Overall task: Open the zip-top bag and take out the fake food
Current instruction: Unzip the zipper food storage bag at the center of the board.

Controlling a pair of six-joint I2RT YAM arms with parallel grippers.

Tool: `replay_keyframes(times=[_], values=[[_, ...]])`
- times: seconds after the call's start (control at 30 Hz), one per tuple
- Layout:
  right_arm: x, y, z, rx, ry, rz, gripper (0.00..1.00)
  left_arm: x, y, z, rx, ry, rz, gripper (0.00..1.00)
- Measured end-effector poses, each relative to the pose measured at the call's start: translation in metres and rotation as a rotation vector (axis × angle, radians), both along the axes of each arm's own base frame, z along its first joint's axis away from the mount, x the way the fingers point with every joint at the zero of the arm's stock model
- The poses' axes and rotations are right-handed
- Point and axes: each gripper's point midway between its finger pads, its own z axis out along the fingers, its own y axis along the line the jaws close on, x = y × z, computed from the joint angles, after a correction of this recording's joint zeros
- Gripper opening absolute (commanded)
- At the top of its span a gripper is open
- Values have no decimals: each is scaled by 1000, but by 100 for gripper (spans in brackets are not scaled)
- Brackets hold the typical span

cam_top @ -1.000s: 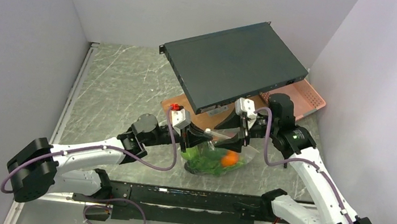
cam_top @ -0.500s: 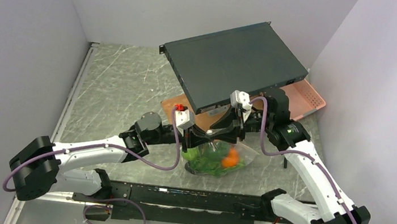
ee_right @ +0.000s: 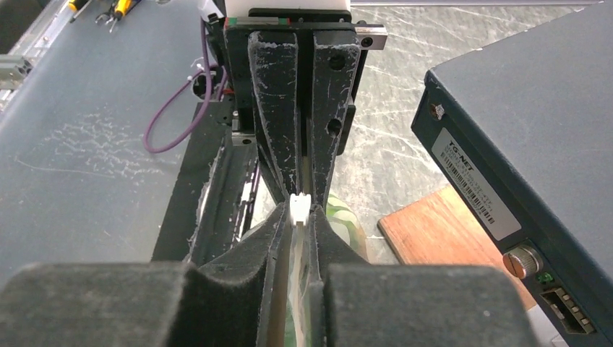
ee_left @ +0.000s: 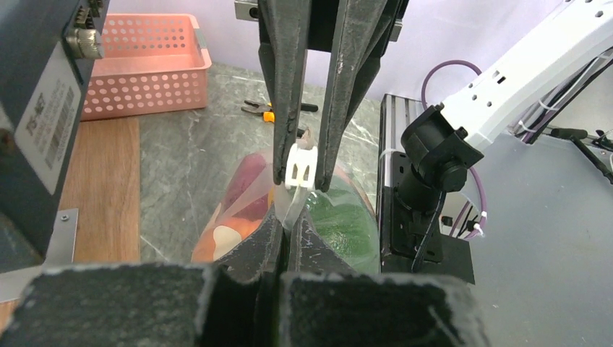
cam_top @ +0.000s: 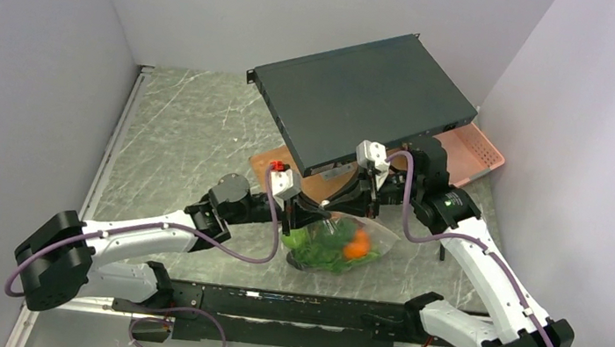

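The left fingers [ee_left: 254, 244] clamp the rim of the zip-top bag [ee_left: 235, 199]; the right fingers [ee_left: 285, 87] pinch its white slider [ee_left: 301, 166]. A dark rack unit [cam_top: 366, 101] looms at 12 o'clock, a pink basket [cam_top: 477, 150] at 2.

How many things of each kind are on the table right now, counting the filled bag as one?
zip-top bag: 1
dark equipment box: 1
pink basket: 1
wooden board: 1
pliers: 1
Total: 5
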Motion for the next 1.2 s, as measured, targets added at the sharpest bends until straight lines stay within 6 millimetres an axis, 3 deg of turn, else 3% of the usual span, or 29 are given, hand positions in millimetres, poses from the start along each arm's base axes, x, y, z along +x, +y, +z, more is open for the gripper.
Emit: replay_keyframes(times=[0.27, 1.2], values=[[1, -2, -6, -21, -19, -6, 3, 5, 16, -2, -24, 7, 47, 0], [10, -21, -19, -77, 0, -87, 0, 0, 50, 16, -25, -74, 103, 0]])
